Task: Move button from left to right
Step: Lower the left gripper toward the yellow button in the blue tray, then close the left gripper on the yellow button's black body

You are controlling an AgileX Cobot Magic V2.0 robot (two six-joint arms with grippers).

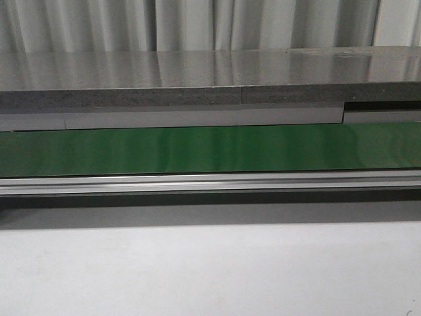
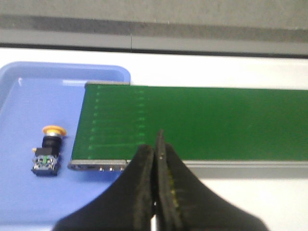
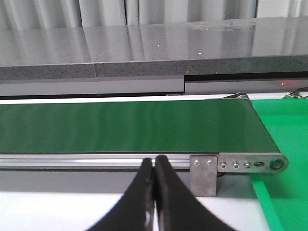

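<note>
A green conveyor belt (image 1: 210, 150) runs across in front of me, edged by a silver aluminium rail (image 1: 210, 183). At its left end I see a light blue tray (image 2: 29, 202), at its right end a bright green tray (image 3: 284, 192). Behind stands a grey stone-like counter (image 1: 197, 76), backed by pale curtains (image 1: 197, 23).

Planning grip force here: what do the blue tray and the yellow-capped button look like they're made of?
The shallow blue tray looks like smooth moulded plastic, judging by its rounded rim and soft sheen. The small push-button switch seems hard plastic: glossy yellow-orange cap, matte black blocky body. Metal parts inside cannot be ruled out.
</note>
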